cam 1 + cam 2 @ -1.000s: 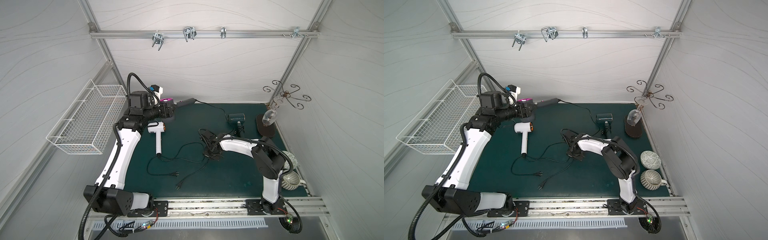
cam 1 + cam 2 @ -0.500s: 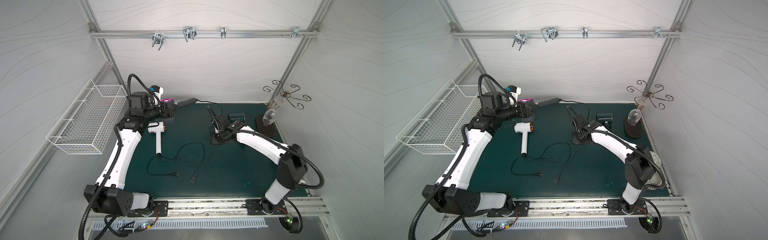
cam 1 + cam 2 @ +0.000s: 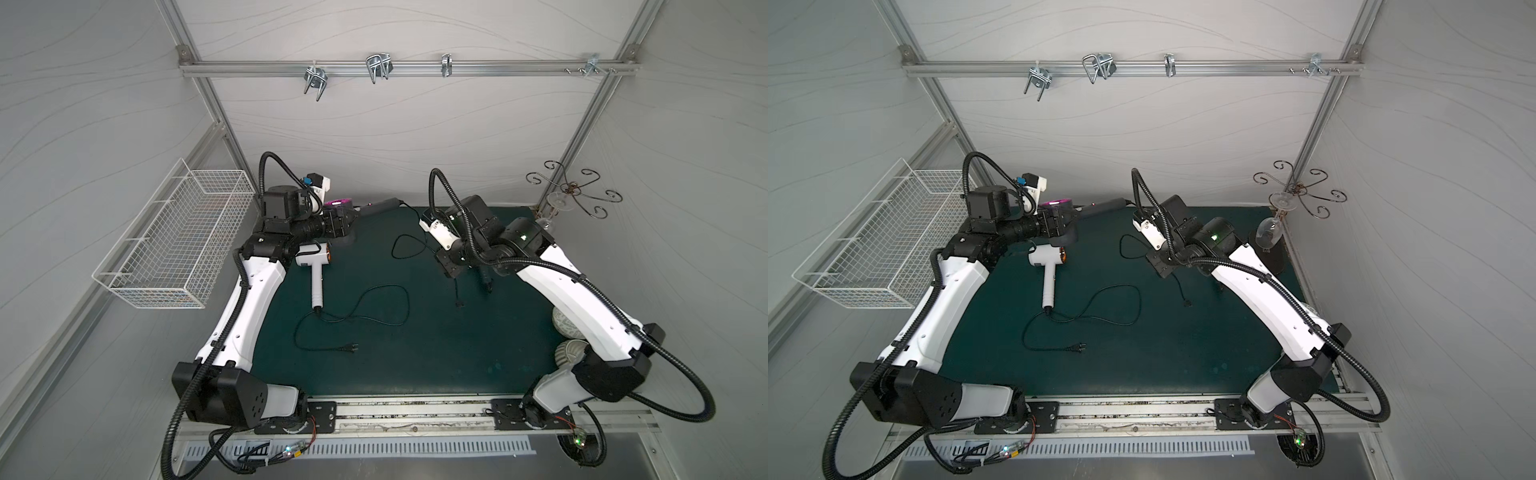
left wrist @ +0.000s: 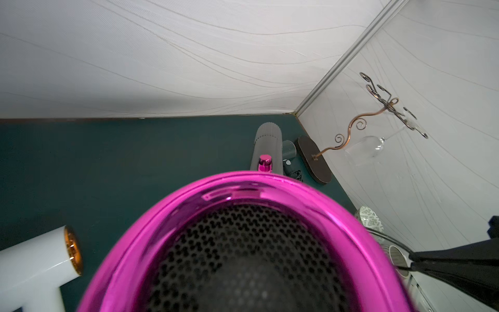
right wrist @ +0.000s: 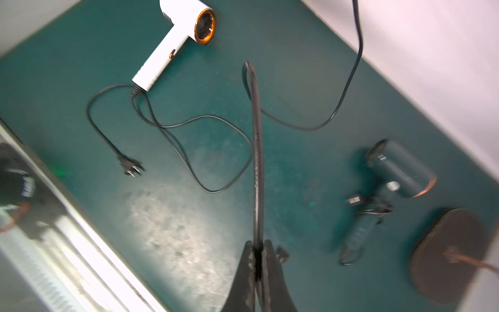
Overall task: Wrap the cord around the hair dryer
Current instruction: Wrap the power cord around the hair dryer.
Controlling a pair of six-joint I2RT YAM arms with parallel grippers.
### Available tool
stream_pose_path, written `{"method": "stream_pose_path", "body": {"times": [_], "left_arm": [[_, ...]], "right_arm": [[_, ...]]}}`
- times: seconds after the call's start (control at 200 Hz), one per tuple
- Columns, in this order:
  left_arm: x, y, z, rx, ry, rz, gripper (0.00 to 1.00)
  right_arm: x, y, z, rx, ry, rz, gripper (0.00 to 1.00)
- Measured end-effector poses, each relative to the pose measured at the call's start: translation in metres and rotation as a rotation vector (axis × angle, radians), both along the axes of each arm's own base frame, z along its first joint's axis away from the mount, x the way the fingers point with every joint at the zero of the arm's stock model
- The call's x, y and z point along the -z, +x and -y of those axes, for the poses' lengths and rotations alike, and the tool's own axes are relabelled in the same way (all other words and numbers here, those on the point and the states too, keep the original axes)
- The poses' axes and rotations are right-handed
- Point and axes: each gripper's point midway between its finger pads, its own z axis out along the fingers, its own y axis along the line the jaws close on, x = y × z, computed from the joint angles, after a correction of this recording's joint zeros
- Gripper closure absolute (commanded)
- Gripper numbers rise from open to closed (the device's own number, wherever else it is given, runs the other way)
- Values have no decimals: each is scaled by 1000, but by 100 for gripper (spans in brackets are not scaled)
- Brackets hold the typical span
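The likeliest trouble is the cord (image 5: 257, 162) slipping. It runs slack from the end of the grey handle of the hair dryer (image 3: 380, 205), drops in a loose loop toward the green surface (image 3: 415, 365), and rises again to the right claw (image 5: 258, 252). Its plug (image 3: 459, 306) hangs free below that claw. If the right arm swings round the handle with this much slack, the loop may drag on the surface or miss the handle instead of winding on. The dangling plug could also snag on the dark green dryer (image 5: 399, 167) lying close under that arm. A hard pull might twist the hair dryer's smooth round head in its grip, or draw the thin cord out through the pinch. The white dryer (image 3: 314, 270) and its own loose cable (image 3: 376, 286) lie just in front of the held dryer, so a low sweep could tangle the two leads. The right claw is clenched tight on the cord, fingertips pressed together with the cord between them. The left claw (image 3: 348, 224) stands fairly wide and, as far as a top view shows, grasps the hair dryer by its head. It holds it at the back left of the surface, handle pointing toward the right arm.
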Motion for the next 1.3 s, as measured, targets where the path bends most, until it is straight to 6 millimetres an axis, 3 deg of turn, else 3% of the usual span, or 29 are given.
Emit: {"method": "stream_pose_path", "body": {"times": [0.225, 0.525, 0.69, 0.84, 1.06, 1.301], "left_arm": [[29, -13, 26, 140, -104, -72, 100], [52, -55, 71, 357, -195, -159, 100], [53, -76, 89, 452, -212, -176, 100], [50, -93, 106, 537, -221, -178, 100], [46, -120, 131, 664, -237, -190, 100], [37, -141, 150, 763, -261, -179, 100]], "right_arm": [[-43, 12, 26, -40, -121, 262, 100], [-81, 52, 46, -24, -230, 476, 100], [-106, 75, 49, -27, -242, 568, 100], [-121, 91, 38, -65, -212, 621, 100], [-115, 119, 14, -136, -149, 607, 100], [-77, 153, -2, -181, -63, 485, 100]]}}
